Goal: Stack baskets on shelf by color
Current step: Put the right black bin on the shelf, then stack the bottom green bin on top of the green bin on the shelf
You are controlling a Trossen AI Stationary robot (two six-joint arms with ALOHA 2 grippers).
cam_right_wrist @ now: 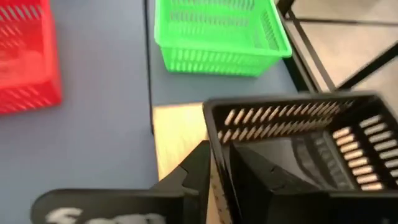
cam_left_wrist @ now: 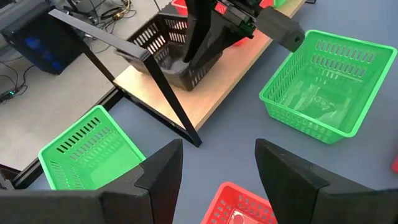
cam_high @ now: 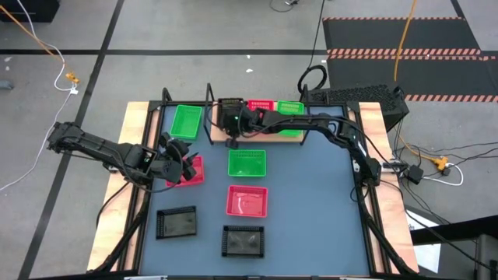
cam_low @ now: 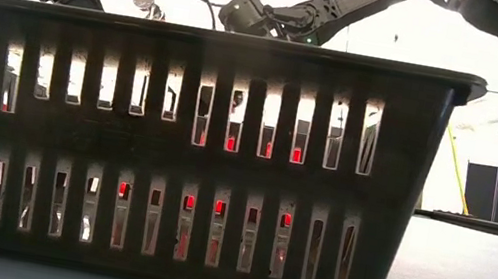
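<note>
- Currently, a black basket [cam_high: 229, 115] is held over the left part of the shelf [cam_high: 264, 138] by the right tool [cam_high: 236, 118]; in the right wrist view its fingers are clamped on the basket's near wall [cam_right_wrist: 280, 118], one inside and one outside.
- The held basket is seen upright, mouth up, just above or on the light wood; contact with the board cannot be told.
- On the shelf behind it, a pink-red basket [cam_high: 260, 105] and a green basket [cam_high: 290, 109] are seen side by side.
- The left tool [cam_high: 177, 159] is held part open and empty above a pink-red basket on the tabletop [cam_high: 191, 171], which lies directly below and just ahead of its fingers [cam_left_wrist: 161, 171].
- That basket's long axis is judged to run parallel to the shelf, so the fingers would close across a long wall.
- The left arm is plainly nearer to it; the right arm is occupied at the shelf.
- Elsewhere, a green basket left of the shelf [cam_high: 186, 122], a green basket mid-tabletop [cam_high: 247, 162], a second pink-red basket [cam_high: 247, 201] and two black baskets [cam_high: 177, 223] [cam_high: 243, 240] are left unsorted on the tabletop [cam_high: 311, 202].
</note>
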